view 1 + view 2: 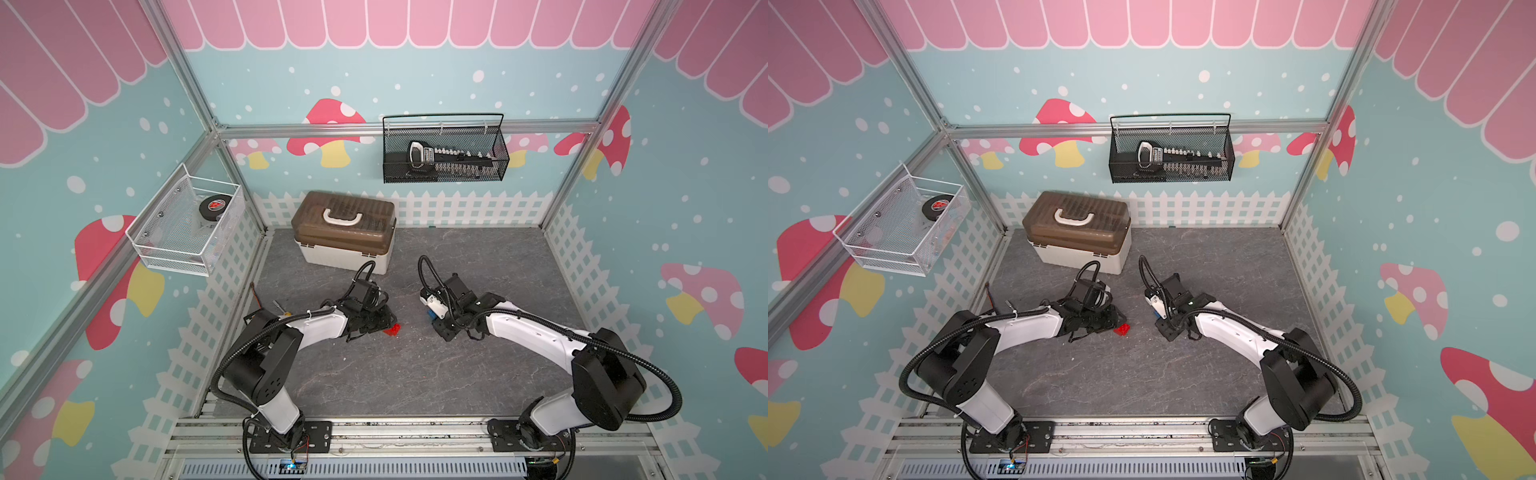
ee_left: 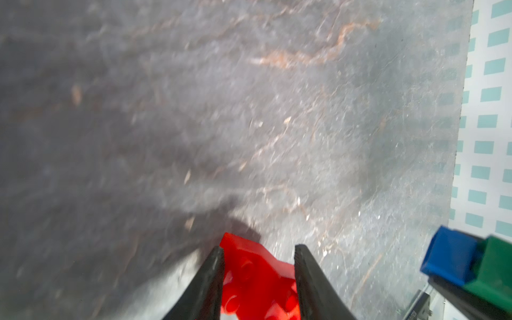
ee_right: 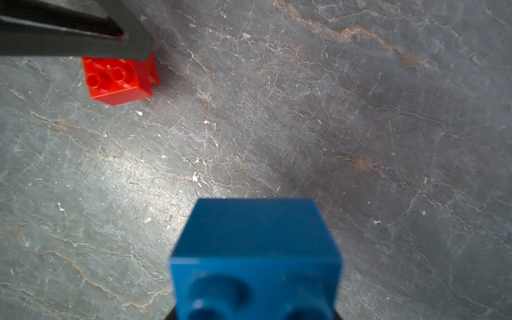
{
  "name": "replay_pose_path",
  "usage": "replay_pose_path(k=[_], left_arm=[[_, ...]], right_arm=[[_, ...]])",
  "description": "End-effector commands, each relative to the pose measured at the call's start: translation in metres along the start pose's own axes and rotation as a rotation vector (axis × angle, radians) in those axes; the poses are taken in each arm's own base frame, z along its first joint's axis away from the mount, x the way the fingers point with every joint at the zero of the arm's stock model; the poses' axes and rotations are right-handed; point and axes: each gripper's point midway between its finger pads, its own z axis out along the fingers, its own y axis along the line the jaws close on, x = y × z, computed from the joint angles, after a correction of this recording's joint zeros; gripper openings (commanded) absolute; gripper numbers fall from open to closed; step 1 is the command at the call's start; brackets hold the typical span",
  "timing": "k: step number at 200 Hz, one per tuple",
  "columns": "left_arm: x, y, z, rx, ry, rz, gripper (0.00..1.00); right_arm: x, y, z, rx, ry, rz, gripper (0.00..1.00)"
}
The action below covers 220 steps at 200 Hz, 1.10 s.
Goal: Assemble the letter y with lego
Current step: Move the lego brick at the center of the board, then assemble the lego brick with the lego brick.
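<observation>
Two red lego bricks (image 2: 249,274), joined with an offset, lie on the grey mat (image 1: 415,374) and show in both top views (image 1: 1122,329). My left gripper (image 2: 259,249) is shut on them, one finger against each side. From the right wrist view its black finger (image 3: 83,41) hangs over the same red bricks (image 3: 116,80). My right gripper (image 1: 432,319) is shut on a blue brick (image 3: 256,249) joined to a dark green bar (image 2: 496,266). That blue brick hides its fingertips. The letter y as a whole is out of view.
A brown-lidded toolbox (image 1: 343,232) stands behind the left arm. A yellow-handled screwdriver (image 1: 282,311) lies partly under that arm. A black mesh basket (image 1: 444,149) hangs on the back wall, a white wire basket (image 1: 187,224) on the left wall.
</observation>
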Motion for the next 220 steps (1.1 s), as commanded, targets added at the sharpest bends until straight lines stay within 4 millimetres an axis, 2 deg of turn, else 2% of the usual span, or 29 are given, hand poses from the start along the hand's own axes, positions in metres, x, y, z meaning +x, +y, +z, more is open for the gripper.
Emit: replay_pose_path(k=[1,25,56,80,127,191,220], left_arm=[[0.004,-0.006,-0.012,0.021,-0.037,-0.040,0.42],[0.008,-0.006,-0.021,0.031,-0.055,-0.055,0.43],[0.003,-0.010,-0.029,0.033,-0.077,-0.051,0.48],[0.000,-0.011,-0.036,0.025,-0.098,-0.039,0.48],[0.007,-0.001,-0.051,0.025,-0.128,-0.018,0.44],[0.018,0.005,-0.044,0.081,-0.118,-0.005,0.41],[0.018,0.001,-0.039,0.133,-0.119,-0.005,0.40]], right_arm=[[0.000,0.001,0.004,-0.018,0.004,0.015,0.20],[0.000,0.003,0.004,-0.028,0.001,0.017,0.20],[-0.003,0.010,0.003,-0.064,-0.011,0.012,0.19],[-0.009,0.019,-0.001,-0.091,-0.035,-0.007,0.19],[-0.022,0.040,0.000,-0.134,-0.043,-0.066,0.18],[-0.041,0.058,0.009,-0.164,-0.039,-0.106,0.18],[-0.050,0.069,0.008,-0.183,-0.048,-0.145,0.18]])
